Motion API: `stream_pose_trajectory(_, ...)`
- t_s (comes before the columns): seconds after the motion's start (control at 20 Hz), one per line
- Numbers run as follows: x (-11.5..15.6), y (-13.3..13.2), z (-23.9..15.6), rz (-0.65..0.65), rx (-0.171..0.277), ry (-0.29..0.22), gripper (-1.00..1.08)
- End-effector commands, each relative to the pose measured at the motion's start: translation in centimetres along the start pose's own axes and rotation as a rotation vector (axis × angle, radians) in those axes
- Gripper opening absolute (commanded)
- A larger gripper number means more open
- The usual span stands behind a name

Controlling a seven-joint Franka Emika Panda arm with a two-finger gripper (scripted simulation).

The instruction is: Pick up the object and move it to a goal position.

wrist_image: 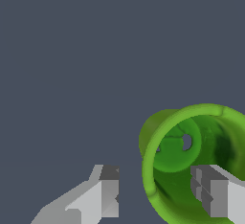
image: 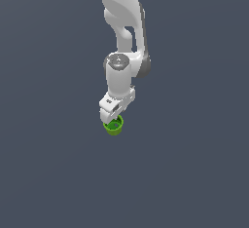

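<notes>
The object, a small bright green cup (image: 115, 126), sits open side up directly under the white arm's hand in the exterior view. In the wrist view the cup (wrist_image: 167, 127) shows a thick rim, a darker green inside and a small hole in its base. My gripper (wrist_image: 158, 189) straddles the cup's wall: one finger (wrist_image: 213, 196) reaches inside the cup and the other finger (wrist_image: 107, 192) stands outside it. A visible gap separates the outer finger from the rim. In the exterior view the gripper (image: 113, 117) is just above the cup and hides part of its rim.
A plain dark grey surface (image: 194, 173) fills both views, with no other objects or edges in sight. The white arm (image: 121, 27) comes down from the top of the exterior view.
</notes>
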State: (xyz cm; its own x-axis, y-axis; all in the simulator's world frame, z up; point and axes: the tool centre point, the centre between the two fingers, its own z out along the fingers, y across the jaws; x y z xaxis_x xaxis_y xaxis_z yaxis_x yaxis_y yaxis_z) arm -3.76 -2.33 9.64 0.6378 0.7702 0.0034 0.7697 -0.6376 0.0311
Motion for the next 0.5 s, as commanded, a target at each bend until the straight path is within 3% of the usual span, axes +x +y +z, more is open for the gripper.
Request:
stream_pose_trajectory(0.0,0.0,0.0,0.8,-0.001,0.001,-0.001,0.28)
stream_pose_trajectory(0.35,-0.1,-0.1,2.5,-0.004,0.001,0.0,0.28)
stream_pose_trajectory(0.4,-0.1,-0.1,2.5,-0.004,0.001,0.0,-1.0)
stream_pose_trajectory(0.45,-0.1,-0.1,2.5,-0.004,0.001,0.0,-1.0)
